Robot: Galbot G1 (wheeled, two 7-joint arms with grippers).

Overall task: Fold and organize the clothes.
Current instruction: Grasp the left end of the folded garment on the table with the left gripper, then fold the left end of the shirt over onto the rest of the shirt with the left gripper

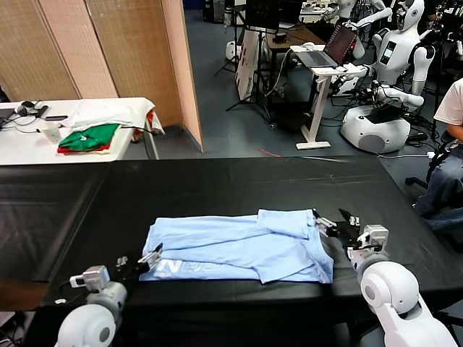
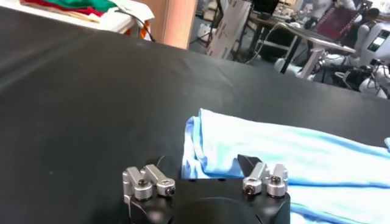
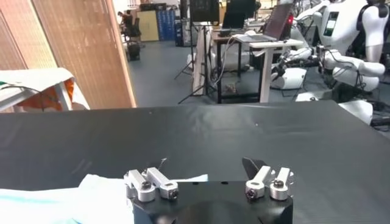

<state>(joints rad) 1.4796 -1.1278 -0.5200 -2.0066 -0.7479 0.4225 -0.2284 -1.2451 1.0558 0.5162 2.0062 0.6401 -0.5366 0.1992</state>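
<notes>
T-shirt [image 1: 239, 246] lying partly folded, lengthwise, on the black surface [image 1: 217, 184]. Left gripper [image 1: 139, 264], fingers apart, at the shirt's near left corner, holding nothing. Right gripper [image 1: 334, 223], fingers spread wide, just beside the shirt's right edge, holding nothing.

Three camera positions recorded: one overhead, two wrist-mounted.

The black table [image 1: 217, 188] is viewed from the head, forward and downward, with the room beyond taken in. The left wrist view is set low behind the left gripper [image 2: 207, 182], close to the light-blue T-shirt [image 2: 292, 152]. The right wrist view is set low behind the right gripper [image 3: 207, 181], facing across the table. Table, T-shirt and the background room are shared by all three views.
</notes>
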